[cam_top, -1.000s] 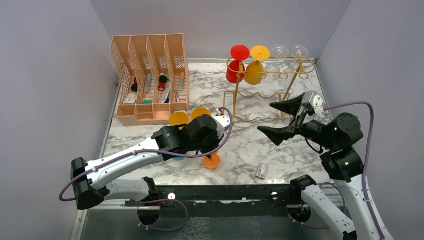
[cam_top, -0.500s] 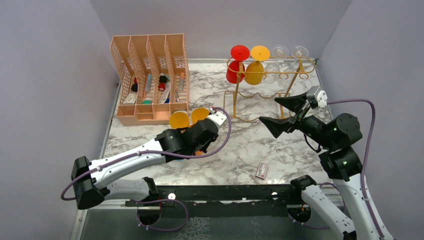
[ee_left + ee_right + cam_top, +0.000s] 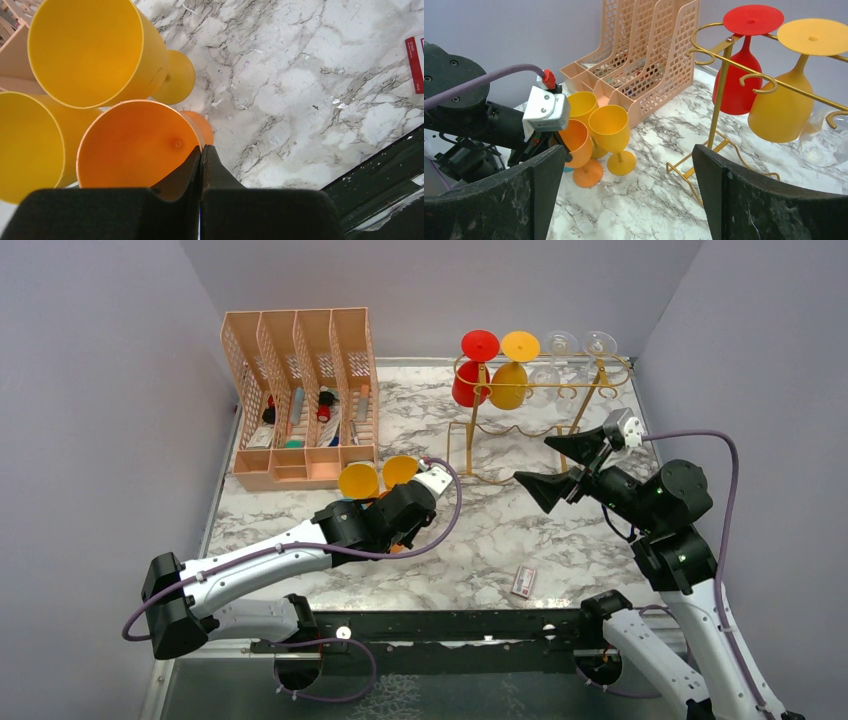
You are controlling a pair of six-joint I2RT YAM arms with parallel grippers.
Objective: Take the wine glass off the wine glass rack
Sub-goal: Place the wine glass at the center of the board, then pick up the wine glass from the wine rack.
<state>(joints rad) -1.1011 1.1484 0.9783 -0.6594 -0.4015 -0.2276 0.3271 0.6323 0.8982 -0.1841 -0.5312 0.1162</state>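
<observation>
The gold wire wine glass rack (image 3: 548, 387) stands at the back right. A red wine glass (image 3: 468, 383), a yellow one (image 3: 510, 387) and two clear ones (image 3: 561, 344) hang upside down from it. My right gripper (image 3: 558, 468) is open and empty, in front of the rack and apart from it. In the right wrist view the rack post (image 3: 719, 95) and the red glass (image 3: 736, 85) lie ahead to the right. My left gripper (image 3: 201, 150) is shut on the rim of an orange wine glass (image 3: 135, 145). That glass stands beside two yellow glasses (image 3: 358, 480) on the table.
A peach lattice file organiser (image 3: 300, 390) with pens in it stands at the back left. A small red-and-white card (image 3: 523, 581) lies near the front edge. The rack's wavy wire base (image 3: 500, 455) spreads over the table towards my right gripper.
My left arm has carried the orange glass back and left to the yellow glasses and set it upright. My right gripper has moved a little forward towards the rack, still open.
</observation>
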